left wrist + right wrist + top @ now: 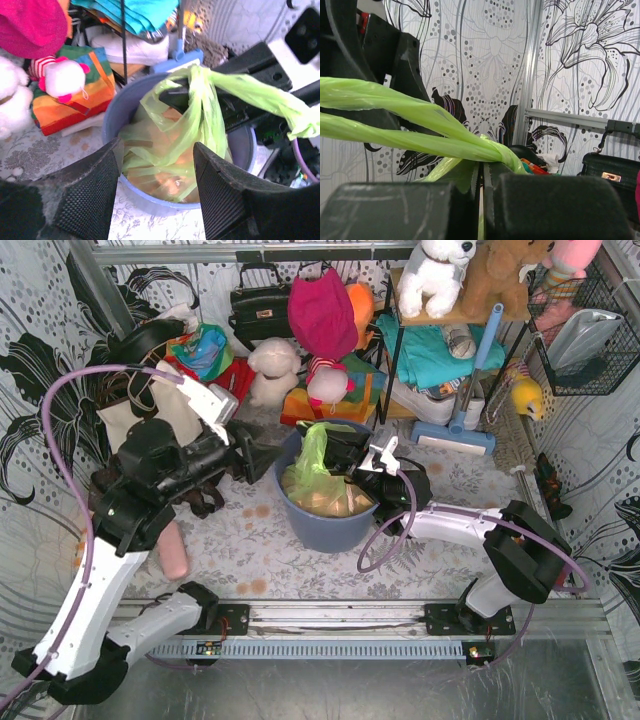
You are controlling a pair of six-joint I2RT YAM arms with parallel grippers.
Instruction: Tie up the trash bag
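The lime-green trash bag (318, 472) sits in the blue-grey round bin (330, 528), with tan paper scraps showing through. Its top is gathered into twisted strands. My right gripper (347, 464) reaches over the bin's right rim and is shut on a strand of the bag (425, 117); the jaws (481, 172) meet with green plastic pinched between them. My left gripper (262, 456) is open and empty, just left of the bin. In the left wrist view its fingers (95, 192) frame the bin's near rim (150, 197) and the bag (200, 117), with one strand stretched right.
A cream tote bag (150, 408) stands behind the left arm. Plush toys (272, 370), a black handbag (260, 305), a metal shelf (440, 340) and a blue brush (458, 435) crowd the back. A pink object (175, 552) lies by the left arm. A wire basket (580, 340) hangs right.
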